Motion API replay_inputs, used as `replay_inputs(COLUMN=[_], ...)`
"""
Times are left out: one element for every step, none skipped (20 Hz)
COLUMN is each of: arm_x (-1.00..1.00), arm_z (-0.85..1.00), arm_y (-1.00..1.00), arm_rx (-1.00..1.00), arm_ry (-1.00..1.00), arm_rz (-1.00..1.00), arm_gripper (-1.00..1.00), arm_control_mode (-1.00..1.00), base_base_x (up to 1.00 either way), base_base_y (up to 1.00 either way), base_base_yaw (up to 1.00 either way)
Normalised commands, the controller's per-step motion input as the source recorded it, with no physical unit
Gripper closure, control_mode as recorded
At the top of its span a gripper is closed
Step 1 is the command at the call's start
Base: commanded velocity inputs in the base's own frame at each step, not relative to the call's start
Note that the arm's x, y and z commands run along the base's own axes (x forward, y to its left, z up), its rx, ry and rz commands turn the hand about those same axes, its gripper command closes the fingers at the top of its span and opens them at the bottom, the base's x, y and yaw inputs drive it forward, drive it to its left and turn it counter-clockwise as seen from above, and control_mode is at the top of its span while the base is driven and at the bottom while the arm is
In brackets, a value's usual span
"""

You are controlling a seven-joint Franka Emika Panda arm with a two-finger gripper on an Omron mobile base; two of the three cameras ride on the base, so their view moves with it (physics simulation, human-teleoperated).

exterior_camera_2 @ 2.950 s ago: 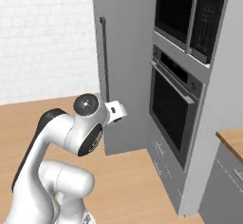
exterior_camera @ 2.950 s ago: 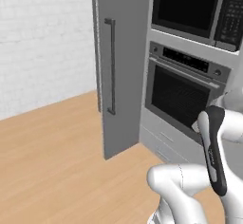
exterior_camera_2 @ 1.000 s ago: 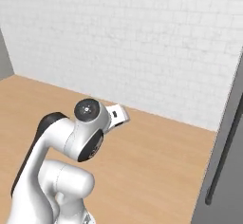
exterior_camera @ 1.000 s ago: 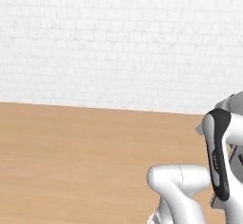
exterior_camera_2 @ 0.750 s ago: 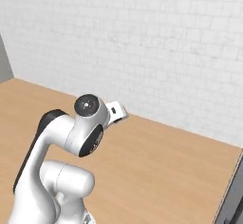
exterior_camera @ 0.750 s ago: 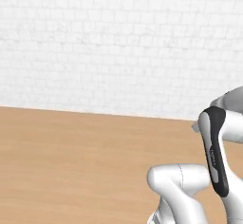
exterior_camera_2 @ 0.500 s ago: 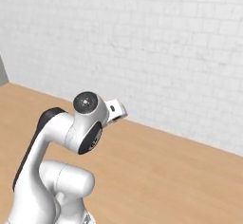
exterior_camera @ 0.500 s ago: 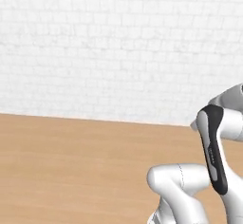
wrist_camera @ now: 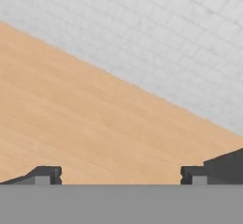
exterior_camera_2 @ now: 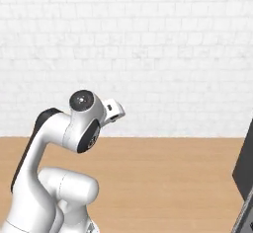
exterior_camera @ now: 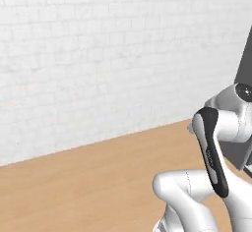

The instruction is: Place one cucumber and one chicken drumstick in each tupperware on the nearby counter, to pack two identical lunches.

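Behind the arm [exterior_camera: 211, 162], in the left base view, a white brick wall [exterior_camera: 98, 54] runs down to a light wooden floor [exterior_camera: 88, 187]; at the right edge a dark grey panel [exterior_camera: 244, 69] is cut off by the frame, too little of it in sight to say what it is. Across in the right base view the same wall [exterior_camera_2: 148, 39] and floor [exterior_camera_2: 163, 177] appear, the arm's elbow joint [exterior_camera_2: 83, 101] raised at the left, and a dark slanted edge [exterior_camera_2: 244, 177] clipped at the lower right corner. Along the hand view, the gripper [wrist_camera: 121, 174] has its jaws spread wide with nothing between them — just the two dark fingertips [wrist_camera: 45, 174] rising over bare floor [wrist_camera: 85, 118] and wall [wrist_camera: 156, 38]. No writing or label can be read anywhere.
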Motion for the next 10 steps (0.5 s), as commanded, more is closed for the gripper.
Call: replay_inputs(arm_x=[0.0,0.0,0.0,0.0,0.0,0.0,0.0,0.0,0.0,0.0], arm_z=[0.0,0.0,0.0,0.0,0.0,0.0,0.0,0.0,0.0,0.0], arm_y=[0.0,0.0,0.0,0.0,0.0,0.0,0.0,0.0,0.0,0.0], arm_rx=[0.0,0.0,0.0,0.0,0.0,0.0,0.0,0.0,0.0,0.0], arm_ry=[0.0,0.0,0.0,0.0,0.0,0.0,0.0,0.0,0.0,0.0], arm_rz=[0.0,0.0,0.0,0.0,0.0,0.0,0.0,0.0,0.0,0.0], arm_gripper=[-1.0,-1.0,-1.0,-1.0,-1.0,-1.0,-1.0,-1.0,-1.0,-1.0], arm_control_mode=[1.0,1.0,1.0,1.0,1.0,1.0,1.0,1.0,1.0,1.0], base_base_x=[0.26,0.29,0.4,0.57,0.85,0.97,1.0,1.0,1.0,0.9], base_base_y=[0.31,0.42,0.54,0.67,0.88,0.93,0.96,0.92,0.8,0.74], base_base_yaw=[-0.97,-0.92,-0.88,-0.83,-0.73,-0.7,-0.68,-0.69,-0.71,-0.75])
